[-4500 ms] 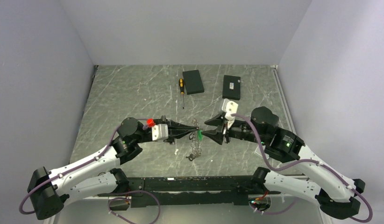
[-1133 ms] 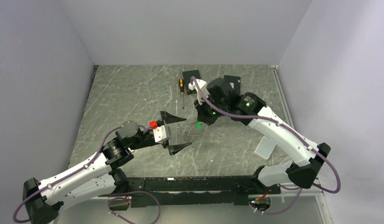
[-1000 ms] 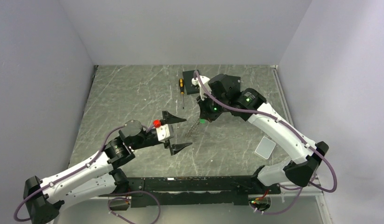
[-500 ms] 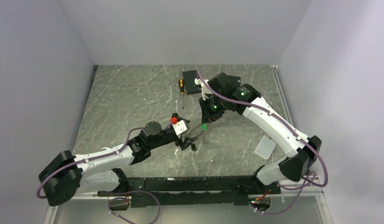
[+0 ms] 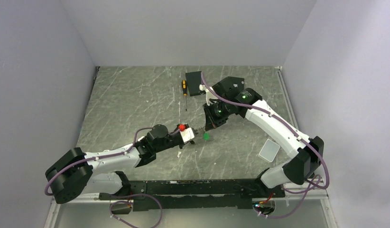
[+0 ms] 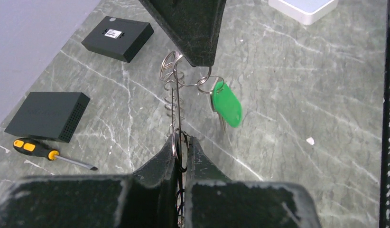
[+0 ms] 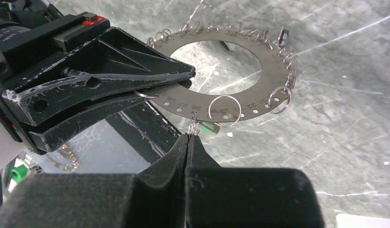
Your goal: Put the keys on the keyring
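The keyring (image 7: 273, 66) is a flat grey metal disc with a big hole and several small wire rings along its rim. It hangs in the air between both grippers. My left gripper (image 6: 183, 138) is shut on its edge; it also shows in the right wrist view (image 7: 186, 80). My right gripper (image 7: 188, 135) is shut on one small wire ring (image 7: 192, 121) at the rim. A key with a green head (image 6: 227, 103) dangles from a ring beside the right fingers (image 6: 193, 28). In the top view the grippers meet at mid-table, left (image 5: 195, 133) and right (image 5: 208, 124).
A black-and-yellow screwdriver (image 5: 184, 90) and a black box (image 5: 194, 81) lie at the back; a second black box (image 6: 118, 38) lies under the right arm. A white box with a grey top sits at the right.
My left gripper, open and empty a second ago, has moved right and closed on the keyring. My right arm has lowered slightly with the ring in it.
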Controlling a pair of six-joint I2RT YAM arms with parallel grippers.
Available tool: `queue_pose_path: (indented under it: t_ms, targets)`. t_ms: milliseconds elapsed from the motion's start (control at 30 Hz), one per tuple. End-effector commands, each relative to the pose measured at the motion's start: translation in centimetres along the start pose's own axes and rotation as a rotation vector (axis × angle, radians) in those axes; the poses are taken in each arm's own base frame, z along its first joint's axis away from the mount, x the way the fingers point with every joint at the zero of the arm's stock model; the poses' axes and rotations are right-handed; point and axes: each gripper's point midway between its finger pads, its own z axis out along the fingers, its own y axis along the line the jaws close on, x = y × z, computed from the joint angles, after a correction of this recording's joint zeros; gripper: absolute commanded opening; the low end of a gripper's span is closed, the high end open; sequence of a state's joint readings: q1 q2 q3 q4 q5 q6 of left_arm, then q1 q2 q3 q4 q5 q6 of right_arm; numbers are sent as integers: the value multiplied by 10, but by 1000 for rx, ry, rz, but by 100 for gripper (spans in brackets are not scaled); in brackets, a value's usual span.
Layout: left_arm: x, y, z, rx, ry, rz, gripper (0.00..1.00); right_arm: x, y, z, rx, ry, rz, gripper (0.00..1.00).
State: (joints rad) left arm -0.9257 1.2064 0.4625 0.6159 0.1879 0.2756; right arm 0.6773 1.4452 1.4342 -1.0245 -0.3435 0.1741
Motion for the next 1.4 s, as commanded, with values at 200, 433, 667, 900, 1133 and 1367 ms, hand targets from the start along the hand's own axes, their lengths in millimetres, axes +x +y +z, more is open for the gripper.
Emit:
queue_pose_path:
  t_ms: [200,433,667,900,1133,1367]
  targets:
    - [7,-8,-16,70,13,224,35,15,8,32,-177,58,95,0]
    - [-15,-11,-33,54,-60,134,91,4,6,33,-188,36,138,0]
    - [-77,-5,-60,43,-137,-16,85,-1,-6,37,-154,35,294,0]
    - [-78,-58,-61,306,-125,-278,72,-2,-9,40,-208,87,501,0]
    - [-51,-90,-30,410,-157,-446,71,-14,-11,29,-198,48,570,0]
    - [31,-60,20,126,70,-432,68,-14,-14,24,-217,68,600,0]
